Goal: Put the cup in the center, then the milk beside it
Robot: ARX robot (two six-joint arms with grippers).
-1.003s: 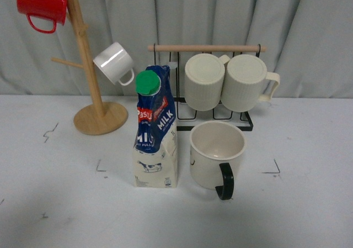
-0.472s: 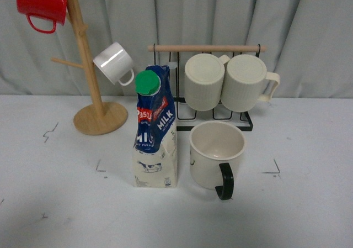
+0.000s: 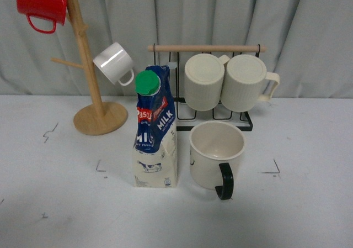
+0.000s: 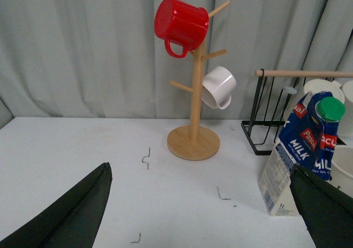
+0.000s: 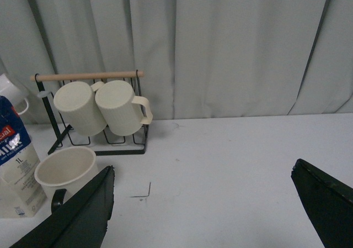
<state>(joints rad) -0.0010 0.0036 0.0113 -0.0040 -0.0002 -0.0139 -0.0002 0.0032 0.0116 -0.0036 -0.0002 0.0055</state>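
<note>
Cup [image 3: 217,154] stands upright on the white table [image 3: 309,204], inside the area framed by the black corner marks [image 3: 100,167], black handle toward the camera. Milk [image 3: 156,127] stands upright just beside the cup on its left, a narrow gap between them, green cap on top. Behind the cup: black wire rack [image 3: 207,82] holding two ribbed cream mugs [image 3: 231,82] on their sides. Further left: wooden mug tree [image 3: 91,66] carrying a red mug [image 3: 41,5] and a small white mug [image 3: 114,63]. Left gripper [image 4: 201,204]: fingers spread wide, nothing between them, above the table well left of the milk. Right gripper [image 5: 201,204]: likewise wide apart and empty, well clear of the cup.
</note>
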